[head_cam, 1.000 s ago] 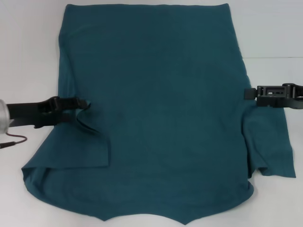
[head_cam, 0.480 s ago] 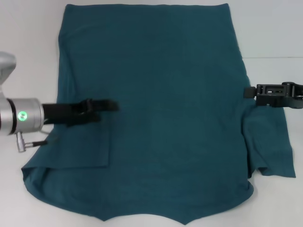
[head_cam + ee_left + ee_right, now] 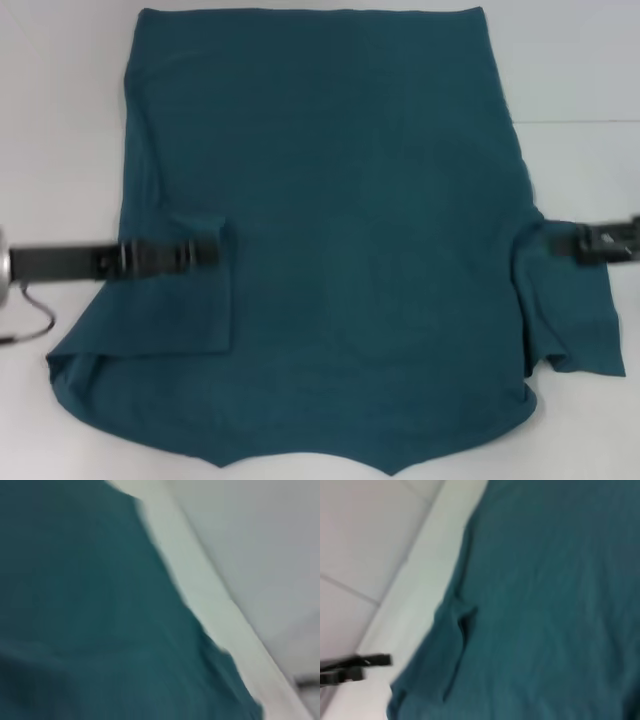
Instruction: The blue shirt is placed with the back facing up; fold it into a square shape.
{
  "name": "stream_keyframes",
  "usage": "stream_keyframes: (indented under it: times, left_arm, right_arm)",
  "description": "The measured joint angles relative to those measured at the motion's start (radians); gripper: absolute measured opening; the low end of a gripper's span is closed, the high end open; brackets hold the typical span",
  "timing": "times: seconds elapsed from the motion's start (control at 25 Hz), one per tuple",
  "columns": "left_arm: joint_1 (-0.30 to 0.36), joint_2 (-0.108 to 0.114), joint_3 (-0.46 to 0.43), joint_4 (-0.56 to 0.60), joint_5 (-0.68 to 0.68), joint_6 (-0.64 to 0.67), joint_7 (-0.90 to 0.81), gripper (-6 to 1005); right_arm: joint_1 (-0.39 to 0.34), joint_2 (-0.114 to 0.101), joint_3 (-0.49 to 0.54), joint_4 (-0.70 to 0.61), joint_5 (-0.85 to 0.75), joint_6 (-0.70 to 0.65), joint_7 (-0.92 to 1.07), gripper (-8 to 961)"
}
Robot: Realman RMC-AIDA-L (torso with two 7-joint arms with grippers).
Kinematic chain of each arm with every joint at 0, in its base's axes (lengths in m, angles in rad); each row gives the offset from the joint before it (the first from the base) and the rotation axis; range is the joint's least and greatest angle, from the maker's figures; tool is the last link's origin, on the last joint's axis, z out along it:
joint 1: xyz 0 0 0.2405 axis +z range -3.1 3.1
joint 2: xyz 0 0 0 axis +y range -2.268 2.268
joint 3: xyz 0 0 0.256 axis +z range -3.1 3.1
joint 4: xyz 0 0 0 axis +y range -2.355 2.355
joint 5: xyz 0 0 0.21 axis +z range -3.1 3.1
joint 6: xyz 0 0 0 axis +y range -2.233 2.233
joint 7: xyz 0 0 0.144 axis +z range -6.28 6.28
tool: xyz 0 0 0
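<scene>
Blue shirt (image 3: pixel 340 220) flat, left gripper (image 3: pixel 205 250) over folded sleeve, right gripper (image 3: pixel 590 240) seemingly at edge

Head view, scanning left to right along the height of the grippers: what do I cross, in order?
Bare table → left gripper lying over the folded-in left sleeve → plain back of the blue shirt → right gripper at the right sleeve.
</scene>
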Motion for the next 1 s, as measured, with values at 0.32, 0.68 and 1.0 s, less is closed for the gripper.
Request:
stream_keyframes:
  times: [0.32,0.68,1.0]
  left_arm:
    - [0.061,-0.022,-0.018,0.109,0.007,0.112,0.170,796]
    - [0.057,-0.037,-0.031,0.089,-0.006,0.044,0.168,795]
    - [0.061,-0.043,-0.040,0.085,-0.031,-0.006,0.146,796]
  right_arm:
    - [-0.039,-0.031,0.040,-0.120,-0.242,-0.030,0.137,883]
    - [-0.072,0.001,0.100,-0.111,-0.280,0.056,0.160,874]
    - [-0.071,0.030,0.134,-0.036,-0.281,0.132,0.195,866]
